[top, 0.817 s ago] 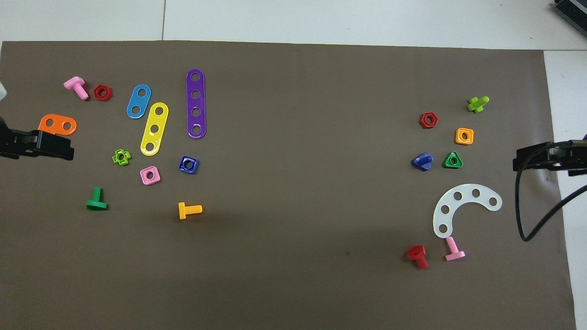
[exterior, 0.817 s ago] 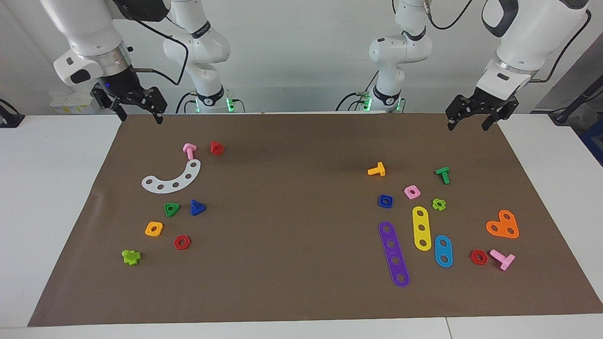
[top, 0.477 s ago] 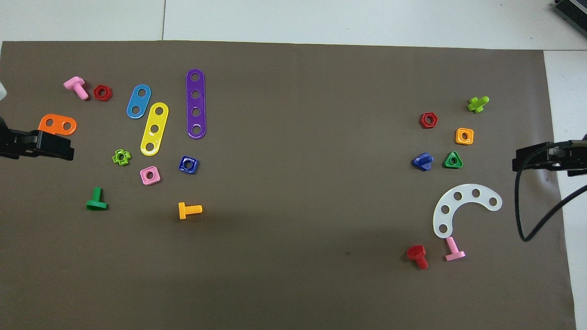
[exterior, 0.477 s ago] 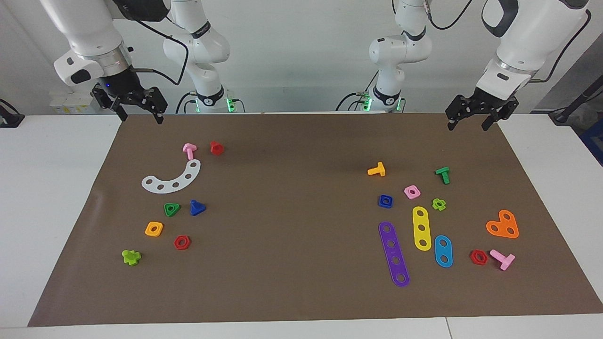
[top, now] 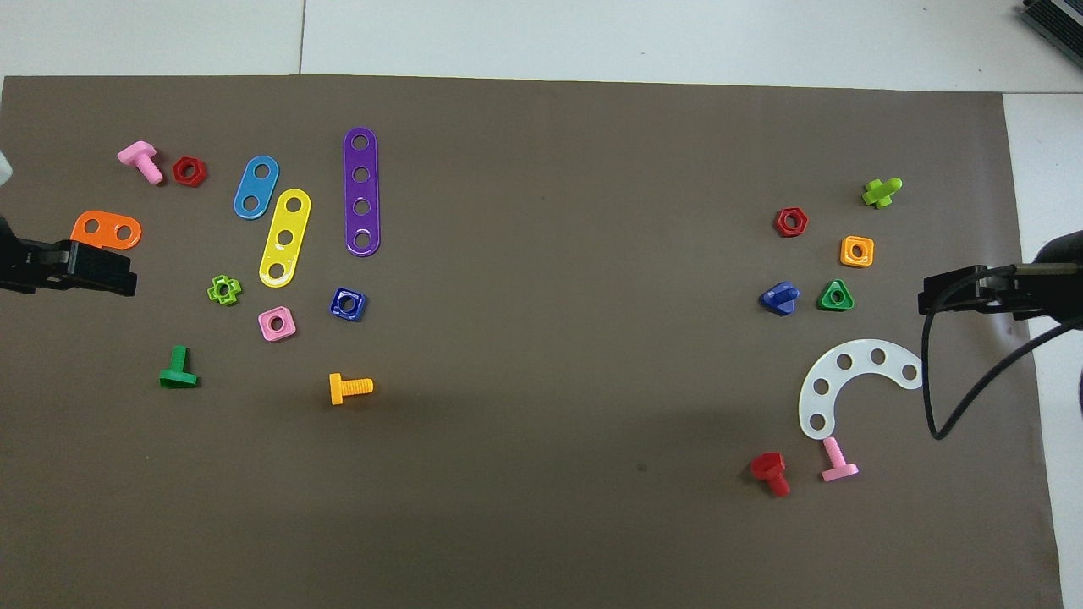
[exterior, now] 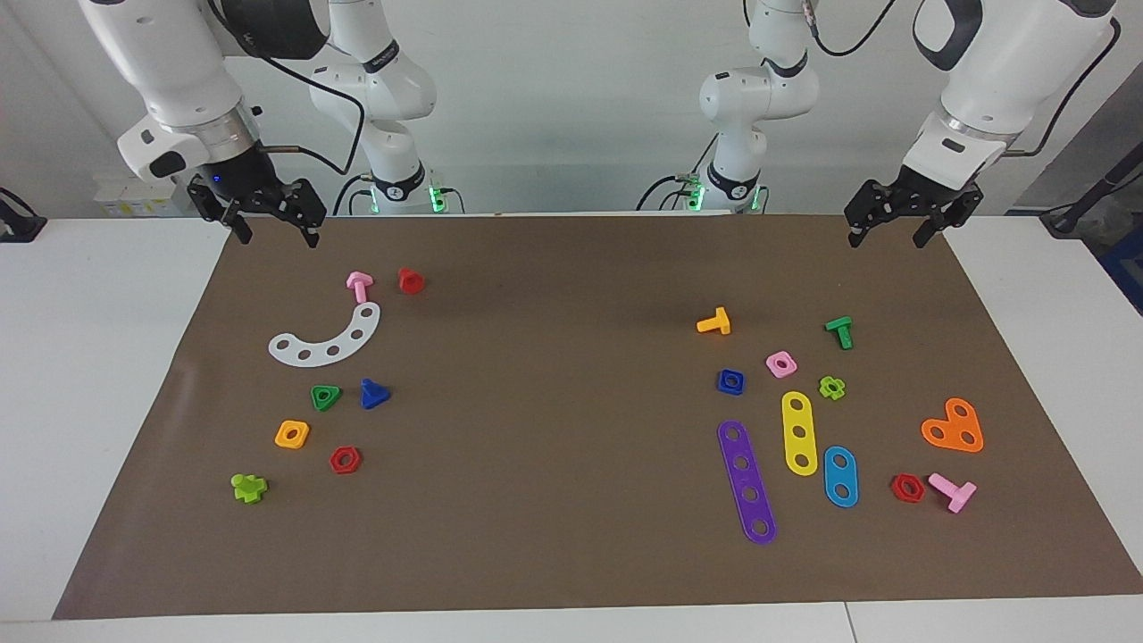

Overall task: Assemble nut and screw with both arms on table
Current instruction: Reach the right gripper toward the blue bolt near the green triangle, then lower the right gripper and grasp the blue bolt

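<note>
The dark blue square nut (exterior: 730, 381) (top: 348, 304) lies flat on the brown mat toward the left arm's end, beside a pink square nut (exterior: 780, 363). The dark blue screw (exterior: 373, 394) (top: 779, 298), with a triangular head, lies toward the right arm's end beside a green triangular nut (exterior: 325, 396). My left gripper (exterior: 887, 239) (top: 110, 272) hangs open and empty over the mat's left end, about midway along it. My right gripper (exterior: 277, 238) (top: 939, 294) is also open and empty, raised over the middle of the mat's side at its own end.
Near the nut lie purple (exterior: 746, 482), yellow (exterior: 799, 433) and blue (exterior: 840, 476) strips, an orange bolt (exterior: 714, 322), a green bolt (exterior: 839, 331) and an orange plate (exterior: 954, 426). Near the screw lie a white arc (exterior: 327, 338), an orange nut (exterior: 292, 434) and a red nut (exterior: 345, 460).
My right gripper has shifted a little inward over the mat and slightly lower. The left arm and all the parts have stayed where they were.
</note>
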Robot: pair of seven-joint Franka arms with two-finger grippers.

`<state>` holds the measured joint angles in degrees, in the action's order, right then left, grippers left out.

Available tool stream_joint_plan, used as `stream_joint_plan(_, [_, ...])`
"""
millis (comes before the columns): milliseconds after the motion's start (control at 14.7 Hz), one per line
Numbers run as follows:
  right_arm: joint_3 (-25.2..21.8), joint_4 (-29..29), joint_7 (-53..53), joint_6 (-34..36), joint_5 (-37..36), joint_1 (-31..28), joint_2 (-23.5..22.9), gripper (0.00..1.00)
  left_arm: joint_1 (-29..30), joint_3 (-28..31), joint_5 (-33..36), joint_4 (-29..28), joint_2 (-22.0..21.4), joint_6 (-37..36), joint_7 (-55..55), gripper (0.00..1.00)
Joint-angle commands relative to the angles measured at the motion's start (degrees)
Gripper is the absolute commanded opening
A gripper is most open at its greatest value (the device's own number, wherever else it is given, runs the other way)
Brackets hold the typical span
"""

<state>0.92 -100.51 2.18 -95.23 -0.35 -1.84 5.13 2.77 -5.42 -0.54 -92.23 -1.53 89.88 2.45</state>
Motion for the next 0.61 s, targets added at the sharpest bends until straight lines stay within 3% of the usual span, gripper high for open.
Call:
stream_joint_plan(0, [0.4,-8.3,-3.8,-9.5,1.3,-0.5,1.4,1.00,0.7,-0.5,1.1,-1.7,-1.8,-0.3,0.1,1.00])
stream_joint_plan(409, [0.7,-10.8,-5.6,-28.0,1.6,4.0,-12.7,0.99,0.7,-0.5,1.1,-1.7,-1.8,-0.3,0.1,1.00])
stream_joint_plan(545, [0.7,-14.6,-5.9,-33.0,1.6,4.5,-13.6,0.98,0.7,-0.5,1.2,-1.7,-1.8,-0.3,0.1,1.00])
